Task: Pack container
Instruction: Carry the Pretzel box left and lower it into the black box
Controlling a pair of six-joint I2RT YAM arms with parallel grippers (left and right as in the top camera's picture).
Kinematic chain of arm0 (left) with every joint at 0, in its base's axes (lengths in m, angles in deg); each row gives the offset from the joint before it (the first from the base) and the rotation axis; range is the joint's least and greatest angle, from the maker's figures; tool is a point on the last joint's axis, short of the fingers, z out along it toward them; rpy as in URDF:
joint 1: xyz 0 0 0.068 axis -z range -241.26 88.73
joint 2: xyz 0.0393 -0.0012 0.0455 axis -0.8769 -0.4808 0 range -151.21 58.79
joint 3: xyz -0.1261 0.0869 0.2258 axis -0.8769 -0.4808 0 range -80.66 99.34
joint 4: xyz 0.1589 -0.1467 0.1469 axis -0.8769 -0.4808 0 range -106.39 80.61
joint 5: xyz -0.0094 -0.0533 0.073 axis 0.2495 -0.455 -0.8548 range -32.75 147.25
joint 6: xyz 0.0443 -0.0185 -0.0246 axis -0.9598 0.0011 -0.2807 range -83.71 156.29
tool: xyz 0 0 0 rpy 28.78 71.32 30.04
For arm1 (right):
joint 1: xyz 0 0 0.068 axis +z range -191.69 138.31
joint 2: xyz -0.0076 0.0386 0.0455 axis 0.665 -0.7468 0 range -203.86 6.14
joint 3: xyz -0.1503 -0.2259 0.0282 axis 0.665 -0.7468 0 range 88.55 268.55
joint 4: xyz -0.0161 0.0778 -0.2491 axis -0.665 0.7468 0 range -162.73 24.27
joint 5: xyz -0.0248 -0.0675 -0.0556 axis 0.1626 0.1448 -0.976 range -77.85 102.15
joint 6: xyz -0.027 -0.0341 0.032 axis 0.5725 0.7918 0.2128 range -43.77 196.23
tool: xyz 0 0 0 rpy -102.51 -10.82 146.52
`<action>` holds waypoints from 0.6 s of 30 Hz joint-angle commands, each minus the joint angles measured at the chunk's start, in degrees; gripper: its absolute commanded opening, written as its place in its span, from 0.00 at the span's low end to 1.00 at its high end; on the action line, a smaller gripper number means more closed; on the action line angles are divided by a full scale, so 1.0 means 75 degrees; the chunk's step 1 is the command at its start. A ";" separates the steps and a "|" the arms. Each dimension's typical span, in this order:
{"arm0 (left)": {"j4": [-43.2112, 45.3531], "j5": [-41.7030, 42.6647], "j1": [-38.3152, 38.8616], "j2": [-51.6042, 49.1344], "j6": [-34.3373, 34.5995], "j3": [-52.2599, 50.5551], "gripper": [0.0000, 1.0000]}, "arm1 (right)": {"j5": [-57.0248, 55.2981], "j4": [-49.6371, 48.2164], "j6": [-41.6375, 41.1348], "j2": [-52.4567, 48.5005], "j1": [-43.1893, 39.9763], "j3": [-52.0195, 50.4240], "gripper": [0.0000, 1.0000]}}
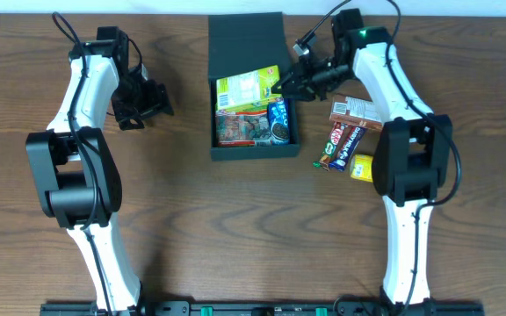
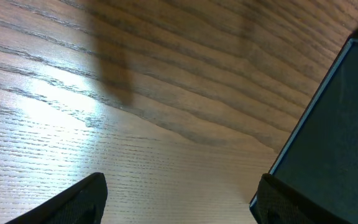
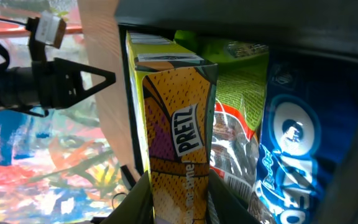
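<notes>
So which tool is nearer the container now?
Right. The right tool is over the container, gripping the Pretz box; the left tool hangs open beyond its left side.

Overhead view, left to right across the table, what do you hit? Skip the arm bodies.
In order: left gripper → container → red chocolate bar → dark blue chocolate bar → small yellow packet. Left out: the right gripper, which overlaps the container's right edge, and the brown packet, which spans the blue bar.
</notes>
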 commanded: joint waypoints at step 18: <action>-0.0006 0.0055 -0.0026 -0.0006 -0.0140 -0.0038 0.79 | -0.1271 -0.0306 -0.0708 0.0015 0.0315 -0.0015 0.86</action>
